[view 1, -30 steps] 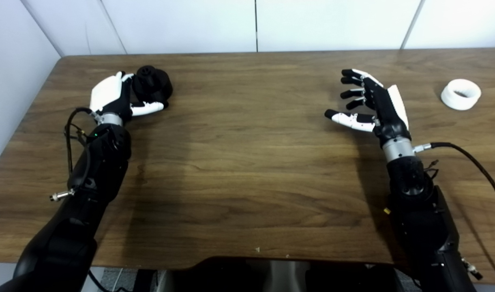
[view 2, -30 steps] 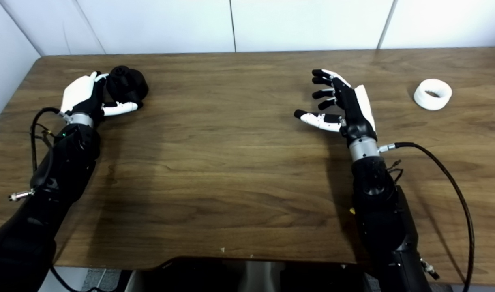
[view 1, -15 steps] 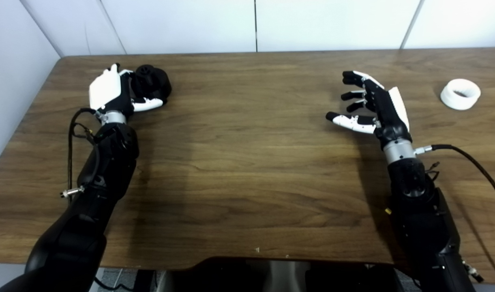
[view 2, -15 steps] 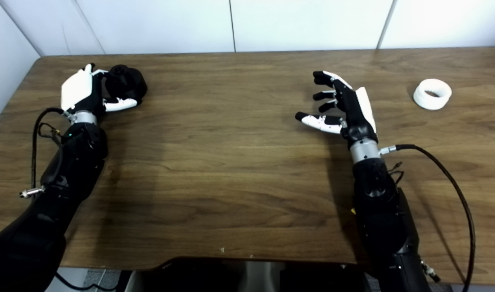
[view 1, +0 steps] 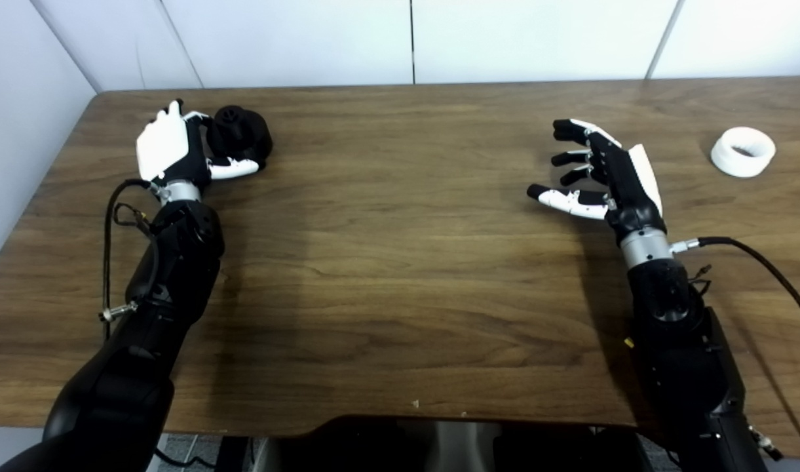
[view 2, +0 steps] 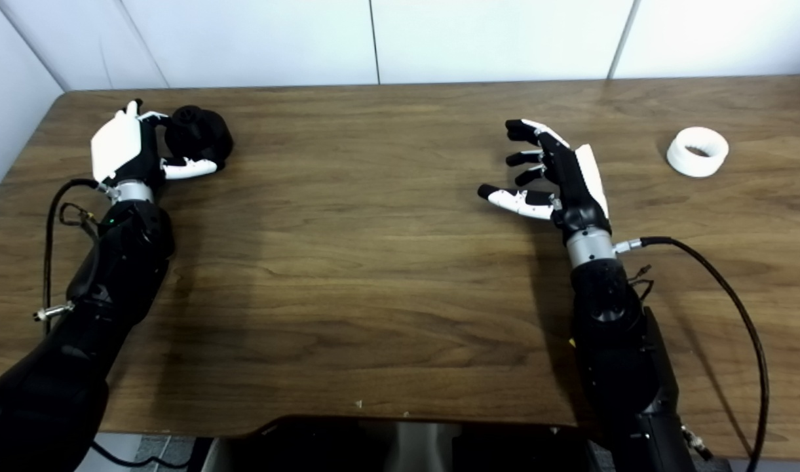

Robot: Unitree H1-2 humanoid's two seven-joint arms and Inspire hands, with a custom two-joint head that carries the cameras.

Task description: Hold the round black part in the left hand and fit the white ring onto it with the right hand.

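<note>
The round black part (view 1: 240, 131) sits on the wooden table (view 1: 400, 262) at the far left. My left hand (view 1: 170, 145) is right beside it on its left. The white thumb (view 1: 232, 169) lies along its near side and the index finger bends toward its far side, the other fingers (view 1: 175, 108) stretched out. The white ring (view 1: 743, 151) lies flat at the far right of the table. My right hand (view 1: 603, 174) hovers open, fingers spread and palm facing left, well to the left of the ring and apart from it.
A black cable (view 1: 760, 262) runs from my right wrist over the table's right side. A cable loop (view 1: 114, 216) hangs at my left forearm. White wall panels (view 1: 413, 39) stand behind the table's far edge.
My left hand's fingers other than the index have straightened away from the black part, and the hand has shifted slightly left. My right hand has drifted a little toward me. The ring has not moved.
</note>
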